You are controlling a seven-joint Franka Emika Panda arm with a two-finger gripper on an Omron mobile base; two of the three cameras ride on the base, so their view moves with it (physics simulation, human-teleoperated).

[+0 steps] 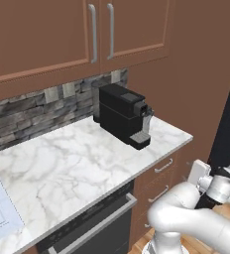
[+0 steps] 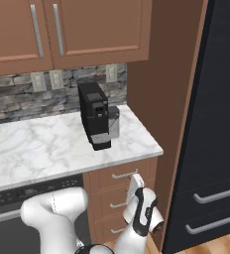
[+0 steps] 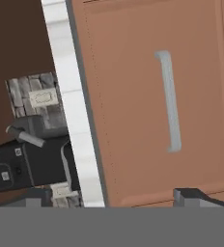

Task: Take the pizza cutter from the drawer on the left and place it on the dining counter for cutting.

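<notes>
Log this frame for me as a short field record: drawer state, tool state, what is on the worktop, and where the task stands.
drawer: topmost of the stack, shut, bar handle facing out
tool: open, holding nothing, facing the top drawer front
arm: reaches toward the drawer stack under the worktop edge
worktop: white marble, black coffee machine near its right end
pizza cutter: unseen with the drawer shut
task stage: drawer not yet opened

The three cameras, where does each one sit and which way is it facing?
Left base view: behind the arm's left, looking down at the marble worktop and coffee machine; white arm lower right.
Right base view: behind its right, same worktop and machine; arm lower centre, its hand by the top drawer.
Hand view: on the hand, rolled sideways, facing that drawer's front; open end effector at bottom.
</notes>
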